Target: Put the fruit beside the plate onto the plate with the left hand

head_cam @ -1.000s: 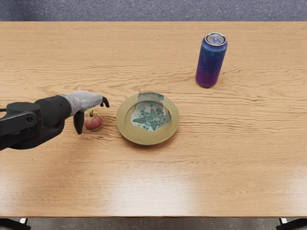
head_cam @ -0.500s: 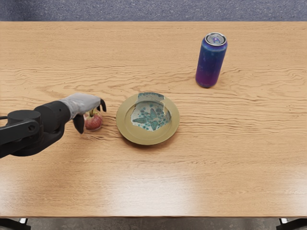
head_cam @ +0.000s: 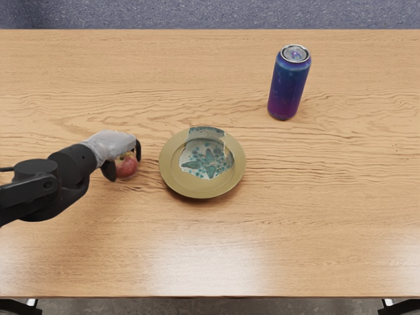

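Observation:
A small red apple [head_cam: 128, 166] lies on the wooden table just left of the plate [head_cam: 172, 177], a gold-rimmed dish with a blue-green pattern in its middle. My left hand [head_cam: 122, 157] comes in from the left edge and covers the apple from above and from the left. Its dark fingertips [head_cam: 137, 149] curl around the fruit, with the thumb at the apple's near left side. The apple still rests on the table and part of it is hidden by the hand. The right arm is out of sight.
A tall purple-blue can [head_cam: 288, 81] stands upright at the back right, well away from the plate. The table's [head_cam: 262, 236] front edge runs along the bottom of the picture.
My left hand has come down and closed in on the apple; the fingers, spread above it before, now wrap around it. The apple and plate stay where they were.

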